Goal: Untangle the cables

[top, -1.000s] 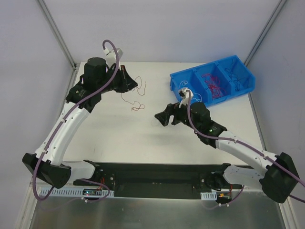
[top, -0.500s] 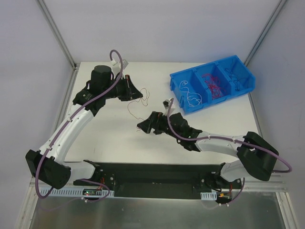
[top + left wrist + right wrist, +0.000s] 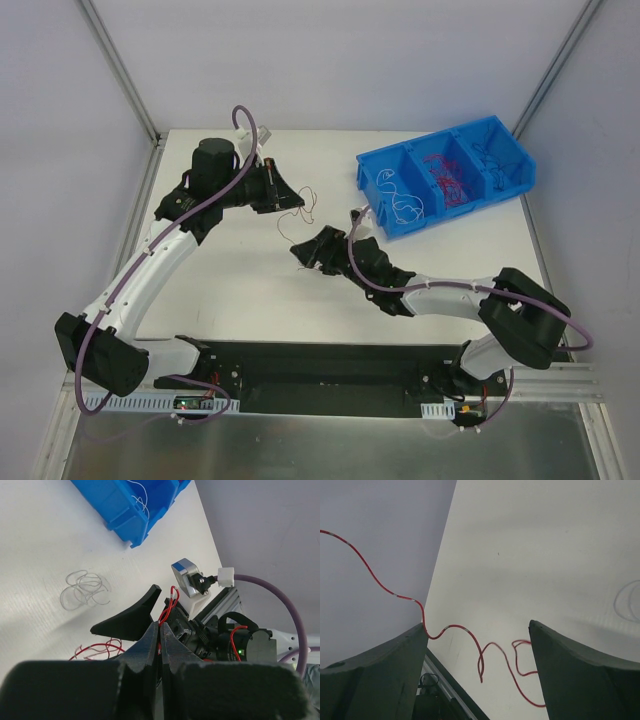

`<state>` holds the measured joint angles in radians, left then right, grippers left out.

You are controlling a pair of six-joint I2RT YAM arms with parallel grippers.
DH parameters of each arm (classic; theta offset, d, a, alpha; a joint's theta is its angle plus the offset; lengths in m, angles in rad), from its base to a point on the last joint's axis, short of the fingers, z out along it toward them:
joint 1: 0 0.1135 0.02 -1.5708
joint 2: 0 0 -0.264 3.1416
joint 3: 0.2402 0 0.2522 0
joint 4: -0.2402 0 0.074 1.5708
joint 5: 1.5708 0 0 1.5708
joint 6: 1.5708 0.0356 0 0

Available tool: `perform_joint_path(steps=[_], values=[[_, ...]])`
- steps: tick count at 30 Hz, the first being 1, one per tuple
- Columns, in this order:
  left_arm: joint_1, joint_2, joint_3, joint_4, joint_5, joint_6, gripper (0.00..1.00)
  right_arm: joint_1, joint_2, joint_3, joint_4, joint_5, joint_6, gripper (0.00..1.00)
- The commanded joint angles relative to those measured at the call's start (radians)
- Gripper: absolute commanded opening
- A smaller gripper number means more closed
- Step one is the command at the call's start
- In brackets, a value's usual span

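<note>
Item, left gripper (image 3: 291, 196): over the table, a little left of its middle; we find its fingers (image 3: 145, 647) pressed tight together on a red cable (image 3: 168, 606), which rises from the pinch and curls away.

Item, right gripper (image 3: 299, 251): just beside the left one, on its near side; fingers (image 3: 385, 665) spread wide, holding nothing; in the wrist view the red cable snakes across the gap between them, and we cannot tell whether it touches either finger.

Item, red loops (image 3: 100, 648): hanging above the table from the left gripper.

Item, blue bin (image 3: 372, 188): far right of the table, three compartments; white strands (image 3: 403, 203) in the left one, red strands (image 3: 442, 175) in the middle one.
</note>
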<state>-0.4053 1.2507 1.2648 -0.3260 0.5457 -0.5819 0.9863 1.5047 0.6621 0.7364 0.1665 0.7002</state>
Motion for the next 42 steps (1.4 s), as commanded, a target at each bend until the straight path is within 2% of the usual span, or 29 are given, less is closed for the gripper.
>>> perform_joint_path(steps=[1,13,16,28,32,35,38,42], values=[[0.000,-0.008,-0.001,0.039,0.048,-0.022,0.00,0.003,-0.060,-0.018,-0.048,0.088,0.051,0.85],[0.000,-0.013,-0.002,0.044,0.053,-0.021,0.00,0.002,-0.063,-0.032,-0.092,0.093,0.062,0.83],[0.000,-0.013,-0.002,0.045,0.057,-0.021,0.00,0.002,-0.047,-0.019,-0.133,0.100,0.045,0.89],[-0.001,-0.008,-0.004,0.050,0.072,-0.026,0.00,-0.003,-0.029,0.033,-0.229,0.099,-0.044,0.96],[-0.003,-0.004,-0.007,0.053,0.076,-0.030,0.00,-0.008,-0.017,0.018,-0.137,0.077,-0.051,0.96],[-0.003,-0.002,-0.008,0.058,0.080,-0.036,0.00,-0.009,0.009,0.028,-0.068,0.042,-0.042,0.93],[-0.003,0.000,-0.010,0.059,0.082,-0.036,0.00,-0.012,0.038,0.044,-0.022,0.012,-0.008,0.86],[-0.001,0.003,-0.012,0.062,0.086,-0.038,0.00,-0.020,0.064,0.041,0.026,-0.005,0.042,0.67]])
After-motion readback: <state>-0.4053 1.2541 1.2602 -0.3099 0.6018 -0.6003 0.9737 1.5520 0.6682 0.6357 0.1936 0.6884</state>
